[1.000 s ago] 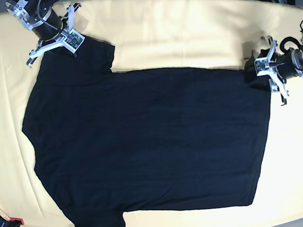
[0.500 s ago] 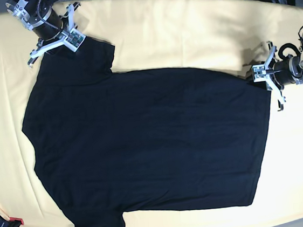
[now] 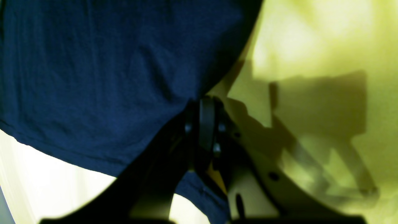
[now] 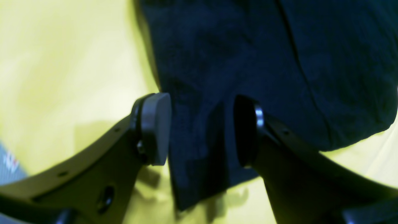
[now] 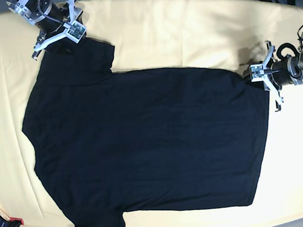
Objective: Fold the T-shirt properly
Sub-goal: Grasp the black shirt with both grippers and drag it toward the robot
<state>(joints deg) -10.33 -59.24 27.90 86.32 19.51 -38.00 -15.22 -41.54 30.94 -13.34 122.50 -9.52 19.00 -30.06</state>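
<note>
I am looking at the T-shirt (image 5: 143, 141), which is lying flat with its plain black side up on the table (image 5: 186, 34), sleeves toward the base view's left and hem toward its right. My left end effector (image 3: 202, 130) is closed on the hem corner; in its wrist view the pads are meeting with the dark cloth between them. My right end effector (image 4: 202, 130) is standing open above the far sleeve, one pad on each side of the sleeve edge, and it is holding nothing. I judge the step in hand is taking both far corners for the first fold. To do it well, I am thinking to lower the right one until the sleeve hem sits between the pads, and to pinch only the shirt, not the yellow cloth under it.
</note>
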